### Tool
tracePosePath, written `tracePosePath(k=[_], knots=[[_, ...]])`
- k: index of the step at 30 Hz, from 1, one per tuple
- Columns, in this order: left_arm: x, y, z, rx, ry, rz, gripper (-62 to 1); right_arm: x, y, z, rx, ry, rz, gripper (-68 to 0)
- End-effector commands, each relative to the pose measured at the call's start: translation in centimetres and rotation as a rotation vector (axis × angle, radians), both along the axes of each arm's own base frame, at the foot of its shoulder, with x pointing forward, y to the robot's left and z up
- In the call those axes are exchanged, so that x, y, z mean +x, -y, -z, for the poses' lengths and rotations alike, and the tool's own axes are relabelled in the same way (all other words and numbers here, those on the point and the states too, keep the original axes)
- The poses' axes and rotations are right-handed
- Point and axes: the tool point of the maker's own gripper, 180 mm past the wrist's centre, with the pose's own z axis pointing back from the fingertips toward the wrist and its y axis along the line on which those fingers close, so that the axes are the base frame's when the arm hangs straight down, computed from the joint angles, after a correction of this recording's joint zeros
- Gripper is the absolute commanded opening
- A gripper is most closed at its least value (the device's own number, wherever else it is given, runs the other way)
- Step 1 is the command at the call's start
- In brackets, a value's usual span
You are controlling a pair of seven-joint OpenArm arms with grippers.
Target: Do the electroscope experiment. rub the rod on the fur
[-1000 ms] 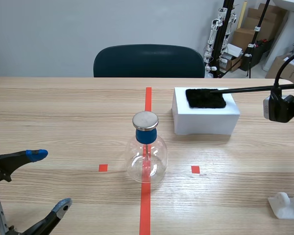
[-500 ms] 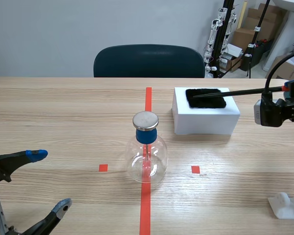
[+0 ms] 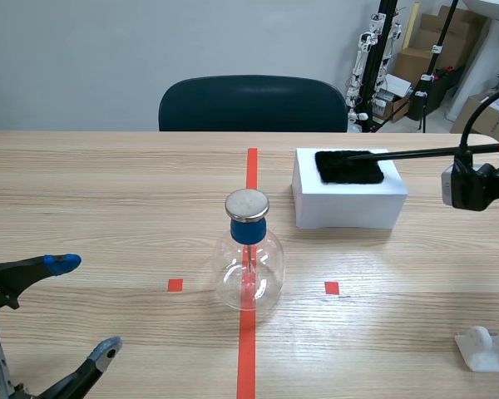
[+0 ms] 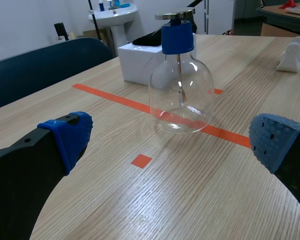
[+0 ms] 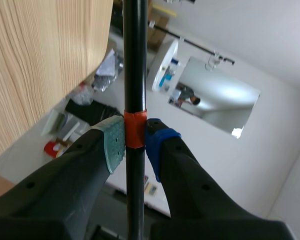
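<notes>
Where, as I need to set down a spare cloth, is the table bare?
Widest bare wood: left of the flask, beyond the open left gripper. Also free: between flask and white stand. Crowded: the foam block, where the right gripper holds the rod over the fur.

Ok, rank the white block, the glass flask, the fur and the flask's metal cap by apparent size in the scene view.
1. White block and glass flask: about alike. The flask is nearer the camera, so I won't rank one over the other.
2. Fur.
3. Metal cap.
</notes>
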Motion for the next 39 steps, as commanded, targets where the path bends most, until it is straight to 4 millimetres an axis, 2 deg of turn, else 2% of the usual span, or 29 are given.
tracePosePath(k=[1,4,7,14,18,26,30,32,39], knots=[[0.5,-0.6,-0.9,-0.011,0.034,-0.012,1.4,0.7,-0.2,-1.4,-0.011,0.028,-0.037,-67.8],[0.5,-0.6,-0.9,-0.011,0.034,-0.012,1.4,0.6,-1.2,-1.0,0.008,0.010,-0.090,-67.8],[0.5,-0.6,-0.9,-0.011,0.034,-0.012,1.4,0.6,-1.2,-1.0,0.009,0.009,-0.093,-67.8],[0.5,-0.6,-0.9,-0.011,0.034,-0.012,1.4,0.5,1.7,-2.1,-0.047,0.064,0.064,-67.8],[0.5,-0.6,-0.9,-0.011,0.034,-0.012,1.4,0.5,2.1,-2.2,-0.055,0.068,0.086,-67.8],[0.5,-0.6,-0.9,-0.011,0.034,-0.012,1.4,0.6,-0.9,-1.0,0.005,0.010,-0.077,-67.8],[0.5,-0.6,-0.9,-0.011,0.034,-0.012,1.4,0.6,-1.4,-0.9,0.014,0.001,-0.101,-67.8],[0.5,-0.6,-0.9,-0.011,0.034,-0.012,1.4,0.6,-1.0,-1.0,0.007,0.008,-0.082,-67.8],[0.5,-0.6,-0.9,-0.011,0.034,-0.012,1.4,0.4,2.1,-2.2,-0.054,0.066,0.084,-67.8]])
